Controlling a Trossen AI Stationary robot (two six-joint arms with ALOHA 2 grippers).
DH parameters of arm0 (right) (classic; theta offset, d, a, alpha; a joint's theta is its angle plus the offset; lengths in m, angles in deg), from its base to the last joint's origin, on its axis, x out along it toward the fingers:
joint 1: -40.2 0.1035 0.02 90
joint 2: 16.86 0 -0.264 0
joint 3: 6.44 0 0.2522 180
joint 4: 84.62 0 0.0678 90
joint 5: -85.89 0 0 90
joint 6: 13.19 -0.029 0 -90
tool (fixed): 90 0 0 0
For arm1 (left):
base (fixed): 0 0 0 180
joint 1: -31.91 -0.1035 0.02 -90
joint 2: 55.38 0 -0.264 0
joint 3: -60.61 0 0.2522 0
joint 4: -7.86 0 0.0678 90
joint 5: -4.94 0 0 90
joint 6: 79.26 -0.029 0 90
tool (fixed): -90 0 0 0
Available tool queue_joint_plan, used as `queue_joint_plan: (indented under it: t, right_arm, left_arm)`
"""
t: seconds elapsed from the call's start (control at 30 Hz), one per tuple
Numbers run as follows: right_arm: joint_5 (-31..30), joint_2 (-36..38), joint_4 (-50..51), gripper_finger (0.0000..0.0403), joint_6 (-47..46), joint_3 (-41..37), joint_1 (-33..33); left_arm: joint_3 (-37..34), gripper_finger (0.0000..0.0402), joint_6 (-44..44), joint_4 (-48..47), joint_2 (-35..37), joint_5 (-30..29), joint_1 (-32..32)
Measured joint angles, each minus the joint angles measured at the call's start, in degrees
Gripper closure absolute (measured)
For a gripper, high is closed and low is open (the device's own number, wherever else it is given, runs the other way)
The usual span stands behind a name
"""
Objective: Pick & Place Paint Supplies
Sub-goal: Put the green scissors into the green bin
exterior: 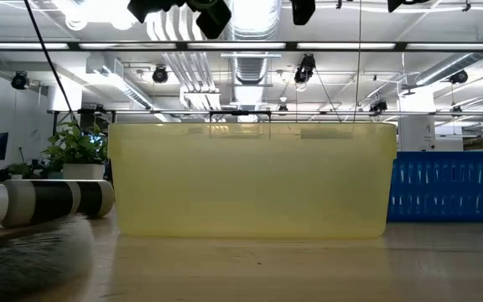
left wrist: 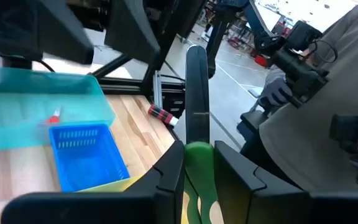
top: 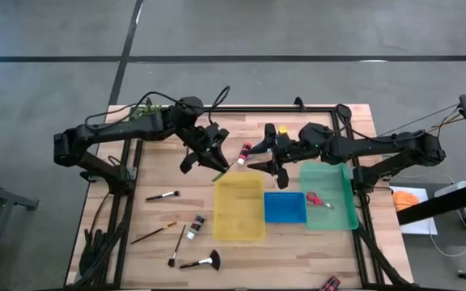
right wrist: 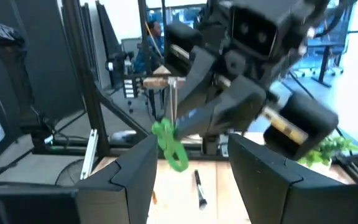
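The left gripper (top: 219,170) gripped half-hidden green-handled scissors (left wrist: 197,168); the right gripper (top: 259,162) stood open, empty.

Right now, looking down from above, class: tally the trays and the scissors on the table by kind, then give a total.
Trays: 3 (yellow tray, blue tray, green tray)
Scissors: 2 (red scissors, green scissors)
Total: 5
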Motion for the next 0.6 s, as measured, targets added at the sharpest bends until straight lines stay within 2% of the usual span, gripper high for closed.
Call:
queue_joint_plan:
  t: [0.6]
  right_arm:
    - [1.7,-0.3,-4.9,0.0209,-1.1,0.2,1.3]
  left_arm:
    - [-0.1,0.0334,3.0,2.1,0.0,-0.2,1.2]
